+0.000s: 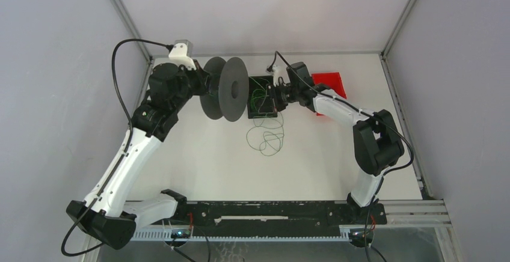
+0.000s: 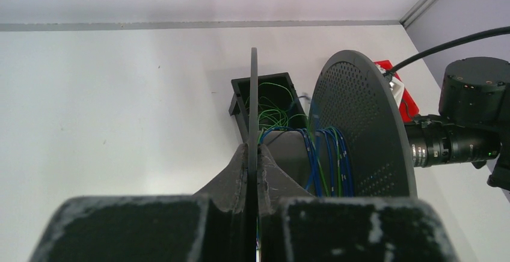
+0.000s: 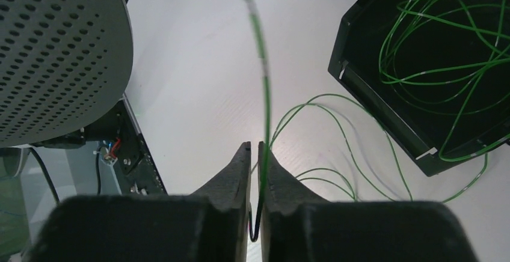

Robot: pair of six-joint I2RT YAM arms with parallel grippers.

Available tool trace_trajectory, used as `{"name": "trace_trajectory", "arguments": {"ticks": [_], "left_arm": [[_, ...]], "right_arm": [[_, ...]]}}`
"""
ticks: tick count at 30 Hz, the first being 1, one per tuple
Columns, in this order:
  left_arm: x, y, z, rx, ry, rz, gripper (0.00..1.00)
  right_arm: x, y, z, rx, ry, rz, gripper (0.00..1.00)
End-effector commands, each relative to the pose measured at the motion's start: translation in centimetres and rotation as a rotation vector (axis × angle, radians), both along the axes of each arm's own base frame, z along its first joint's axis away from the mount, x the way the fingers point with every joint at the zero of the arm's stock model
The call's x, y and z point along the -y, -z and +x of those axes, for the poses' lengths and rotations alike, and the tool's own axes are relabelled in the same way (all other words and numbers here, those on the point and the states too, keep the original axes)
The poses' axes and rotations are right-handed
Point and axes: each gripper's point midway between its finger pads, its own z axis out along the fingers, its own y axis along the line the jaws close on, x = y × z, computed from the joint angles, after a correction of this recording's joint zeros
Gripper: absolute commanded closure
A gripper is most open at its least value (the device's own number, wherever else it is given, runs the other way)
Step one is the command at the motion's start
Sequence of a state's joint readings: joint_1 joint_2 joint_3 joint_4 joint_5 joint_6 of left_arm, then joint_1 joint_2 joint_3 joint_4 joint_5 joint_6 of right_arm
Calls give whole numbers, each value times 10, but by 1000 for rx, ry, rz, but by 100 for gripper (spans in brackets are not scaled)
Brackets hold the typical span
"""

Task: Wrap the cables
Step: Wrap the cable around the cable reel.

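Green cable lies in loose loops on the white table, just on the near side of an open black box that holds more tangled green loops. One strand comes up from the table and passes between the fingers of the right gripper, which is closed on it. The strand runs on past the fingertips and out of the top of the right wrist view.

At the far centre, just left of the box, is a dark grey spool with its axis running left to right. Its right flange is perforated, and its hub carries turns of blue and green cable. The left gripper is clamped on the edge of the thin left flange, which appears edge-on in the left wrist view. An open red box stands on the table at the far right, partly behind the right arm. Whether the gripped strand reaches the hub cannot be told.
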State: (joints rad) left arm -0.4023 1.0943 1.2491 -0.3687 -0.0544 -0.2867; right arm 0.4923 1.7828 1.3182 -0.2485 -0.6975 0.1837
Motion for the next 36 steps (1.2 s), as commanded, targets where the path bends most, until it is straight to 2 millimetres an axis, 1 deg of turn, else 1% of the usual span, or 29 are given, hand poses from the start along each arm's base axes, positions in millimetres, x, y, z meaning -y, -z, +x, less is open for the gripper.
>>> {"name": "trace_trajectory", "arguments": {"ticks": [1, 4, 6, 9, 13, 15, 18, 23, 26, 32, 36], "left_arm": [[-17, -48, 5, 143, -79, -41, 100], [-33, -51, 10, 143, -168, -34, 100], [-42, -50, 14, 134, -219, -42, 100], [-45, -48, 17, 108, -234, -87, 100], [-49, -47, 21, 85, -260, -125, 100], [-53, -45, 23, 82, -286, -124, 100], [-62, -42, 28, 79, -339, -115, 100], [-67, -28, 35, 59, -390, -118, 100], [-68, -20, 38, 54, -400, -104, 100], [-74, -5, 43, 62, -428, -42, 100], [-73, 2, 44, 72, -435, 6, 100]], "right_arm": [[-4, -18, 1, 66, -29, 31, 90], [-6, -10, -9, 80, -61, 4, 97], [-11, -4, -21, 87, -99, -18, 100], [-24, 3, -40, 87, -161, -31, 100], [-44, 8, -64, 93, -243, -35, 100], [-56, 10, -81, 92, -291, -33, 100], [-71, 7, -105, 90, -357, -16, 100], [-92, -5, -141, 96, -459, 24, 100], [-100, -16, -156, 94, -506, 45, 100], [-107, -54, -172, 139, -564, 109, 100], [-109, -74, -174, 158, -588, 117, 100]]}}
